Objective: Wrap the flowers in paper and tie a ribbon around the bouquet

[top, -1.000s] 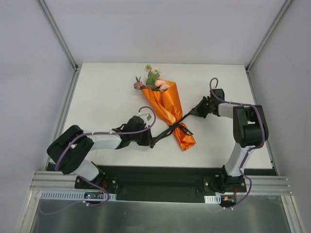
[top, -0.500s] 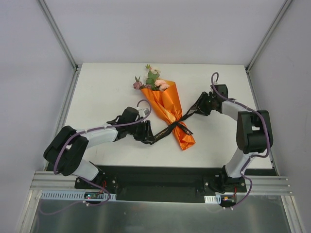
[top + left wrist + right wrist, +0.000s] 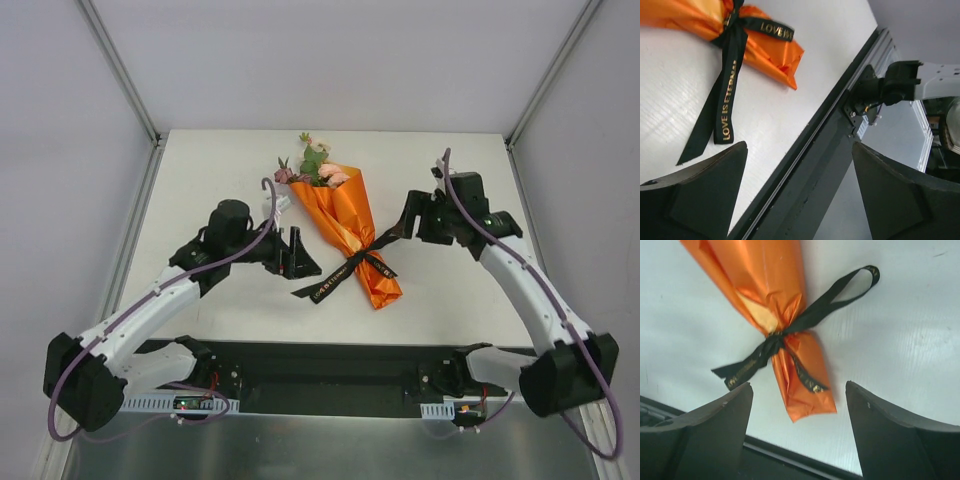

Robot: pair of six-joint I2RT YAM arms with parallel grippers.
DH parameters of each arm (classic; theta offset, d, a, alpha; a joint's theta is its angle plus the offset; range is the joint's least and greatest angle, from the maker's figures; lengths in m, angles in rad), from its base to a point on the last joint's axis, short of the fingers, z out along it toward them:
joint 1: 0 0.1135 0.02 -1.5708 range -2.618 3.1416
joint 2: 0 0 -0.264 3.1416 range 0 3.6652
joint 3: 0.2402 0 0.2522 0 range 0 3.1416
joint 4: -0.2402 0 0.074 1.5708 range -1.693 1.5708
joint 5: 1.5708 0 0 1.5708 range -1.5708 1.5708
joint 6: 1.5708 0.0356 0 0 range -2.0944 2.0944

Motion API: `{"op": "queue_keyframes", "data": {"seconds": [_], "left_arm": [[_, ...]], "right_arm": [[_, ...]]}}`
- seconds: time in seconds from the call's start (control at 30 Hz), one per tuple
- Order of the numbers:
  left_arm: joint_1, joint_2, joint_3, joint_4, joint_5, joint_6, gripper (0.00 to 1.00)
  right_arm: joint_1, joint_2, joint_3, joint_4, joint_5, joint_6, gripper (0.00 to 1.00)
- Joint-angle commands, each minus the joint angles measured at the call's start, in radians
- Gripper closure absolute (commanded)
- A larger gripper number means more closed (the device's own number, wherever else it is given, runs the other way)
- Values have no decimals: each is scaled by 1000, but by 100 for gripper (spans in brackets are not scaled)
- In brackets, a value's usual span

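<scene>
Top view first: the bouquet (image 3: 345, 228) lies on the white tabletop (image 3: 210, 190) about mid-frame. It's slanted, wide end toward the upper left, narrow end toward the lower right. The flowers (image 3: 314, 166) poke out of the wide end, pink and mauve with green leaves. The orange paper (image 3: 338, 212) is pinched in low down, where the black ribbon (image 3: 338, 277) is knotted around it. One tail with gold lettering runs out to the lower left, flat on the tabletop. A shorter tail lies across the orange stub, and a loop sticks out to the right.

My left claw (image 3: 300, 255) sits left of the bouquet, just beside that long tail, jaws spread wide and gripping nothing. On its wrist cam the tail reads "LOVE IS ETERNAL". My right claw (image 3: 407, 218) is on the right side, near the loop, jaws also apart and gripping nothing. Its wrist cam shows the knot framed in the gap between the jaws, clear of both.
</scene>
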Motion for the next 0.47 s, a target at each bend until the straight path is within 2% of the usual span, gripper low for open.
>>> {"op": "queue_keyframes", "data": {"seconds": [0.0, 0.17, 0.27, 0.33, 0.43], "left_arm": [[14, -132, 163, -62, 20, 42, 12], [16, -207, 287, -71, -34, 33, 9], [16, -221, 355, -80, -45, 40, 7], [16, -218, 401, -87, -72, 49, 7], [16, -192, 453, -96, -144, 94, 4]], "right_arm": [[71, -258, 6, -242, 160, -51, 20], [99, -447, 96, -396, 244, -38, 11], [99, -521, 136, -418, 208, -42, 3], [99, -580, 112, -358, 149, -67, 3], [101, -565, 173, -385, 243, -80, 3]]}}
